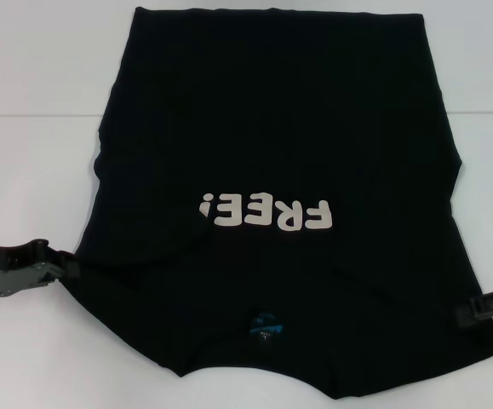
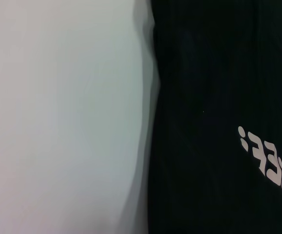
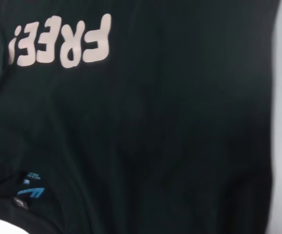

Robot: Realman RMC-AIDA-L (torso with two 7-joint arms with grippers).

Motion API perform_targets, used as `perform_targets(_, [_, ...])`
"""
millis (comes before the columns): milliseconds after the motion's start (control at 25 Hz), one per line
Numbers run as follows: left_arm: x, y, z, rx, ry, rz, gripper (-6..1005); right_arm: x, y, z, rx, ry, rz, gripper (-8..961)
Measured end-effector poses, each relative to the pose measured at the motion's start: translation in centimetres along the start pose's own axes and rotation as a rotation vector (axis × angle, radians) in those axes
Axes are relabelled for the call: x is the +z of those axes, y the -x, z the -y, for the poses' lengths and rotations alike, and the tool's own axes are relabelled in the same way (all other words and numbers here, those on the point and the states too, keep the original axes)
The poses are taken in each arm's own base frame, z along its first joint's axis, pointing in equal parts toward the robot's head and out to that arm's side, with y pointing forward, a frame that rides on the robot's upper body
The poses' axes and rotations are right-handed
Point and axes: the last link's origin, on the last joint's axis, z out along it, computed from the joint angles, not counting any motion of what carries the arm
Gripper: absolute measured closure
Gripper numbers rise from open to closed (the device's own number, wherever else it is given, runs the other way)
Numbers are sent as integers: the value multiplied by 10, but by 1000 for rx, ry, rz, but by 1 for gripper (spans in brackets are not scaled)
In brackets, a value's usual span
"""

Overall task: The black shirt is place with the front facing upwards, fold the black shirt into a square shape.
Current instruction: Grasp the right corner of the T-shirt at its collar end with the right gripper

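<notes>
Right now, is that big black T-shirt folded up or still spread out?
Mostly spread out. The black fabric T-shirt lies flat on the white table, "FREE!" lettering facing up, sleeves apparently tucked in. Each claw sits at a side edge.

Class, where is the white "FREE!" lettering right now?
In the head view, the lettering sits mid-front on the black shirt, upside down, just beyond the blue collar mark.

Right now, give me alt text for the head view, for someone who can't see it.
A black shirt lies front-up on a white table, its white FREE! lettering upside down. The left gripper and right gripper sit at the shirt's two near side edges.
</notes>
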Motion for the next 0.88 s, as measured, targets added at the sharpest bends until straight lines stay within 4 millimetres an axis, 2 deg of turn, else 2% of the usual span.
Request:
perform_targets(320, [0,0,0,0,-1,-2,991,0,-7,6,10,-4,-10,12])
perform_targets(880, [0,-2,0,1,-3,-6,992,6,-7,3,-1,1,-12,12])
